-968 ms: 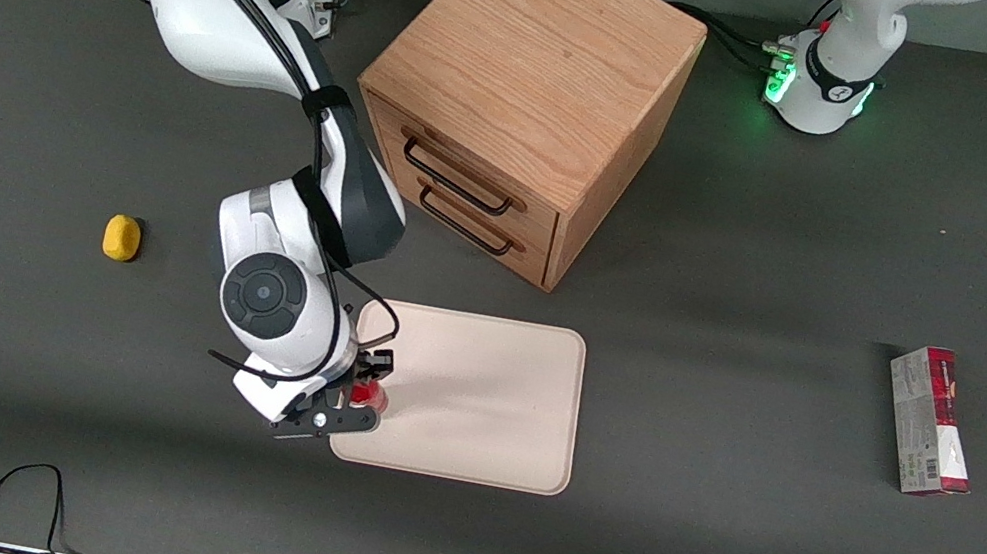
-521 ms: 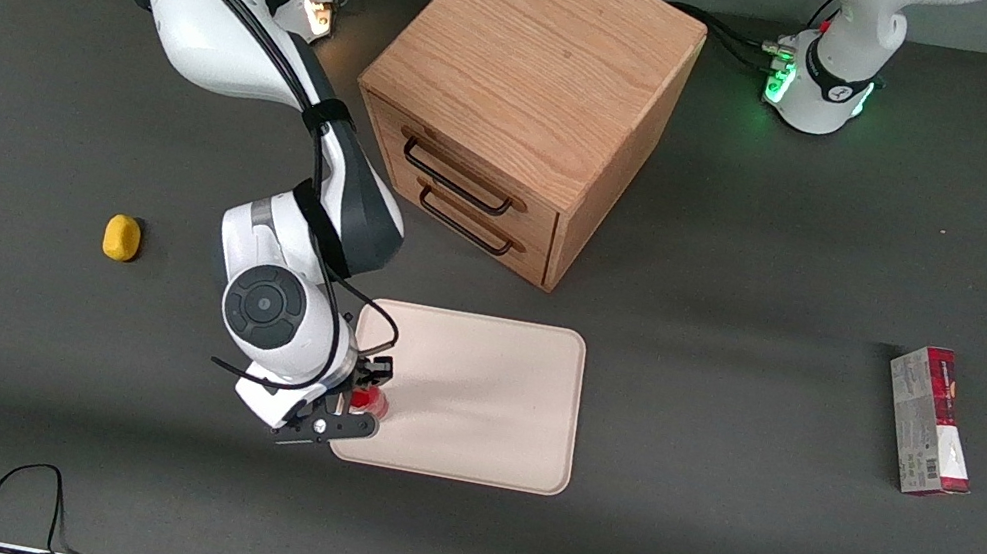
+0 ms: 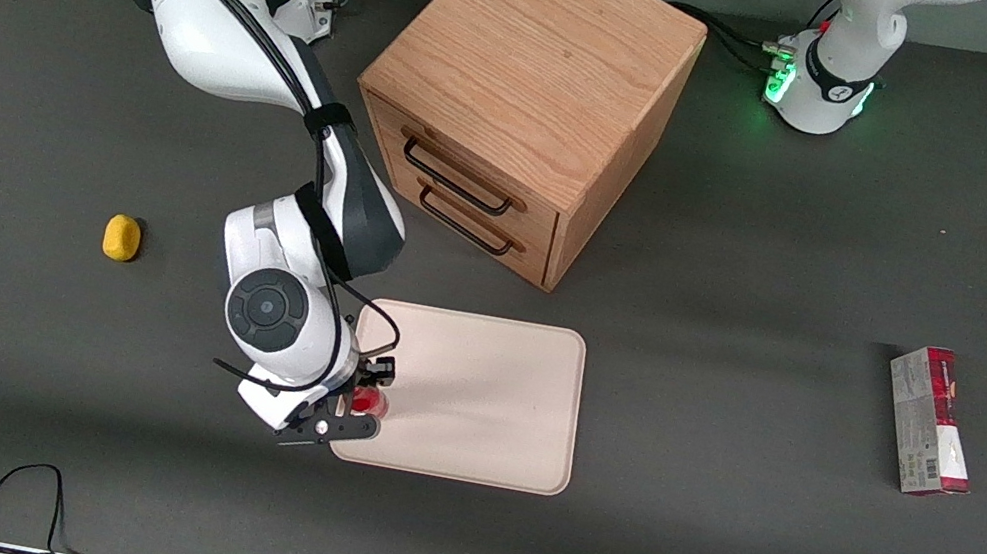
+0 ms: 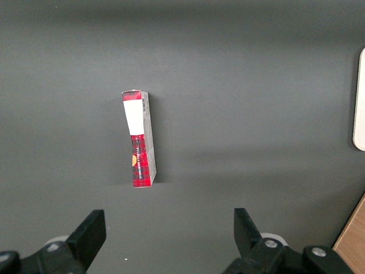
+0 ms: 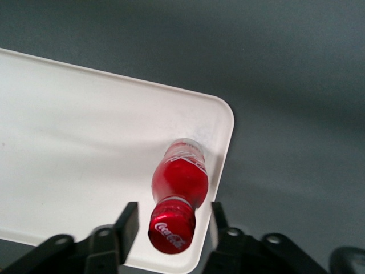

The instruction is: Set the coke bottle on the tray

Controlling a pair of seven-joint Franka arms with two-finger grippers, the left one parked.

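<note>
Gripper (image 5: 173, 224) jaws spread, clear of coke bottle (image 5: 179, 182); bottle upright on tray (image 3: 484, 387), near the rim at the tray's 8 o'clock corner; careless retreat could clip the cap and topple it.

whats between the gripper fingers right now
The coke bottle stands upright on the tray near its corner, between the open gripper's fingers, with gaps showing either side in the right wrist view.

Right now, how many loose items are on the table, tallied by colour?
Red: 2, the coke bottle standing on the tray, under the pincer, and the carton
Yellow: 1, the small lump
Cream-pink: 1, the tray
Total: 4
</note>
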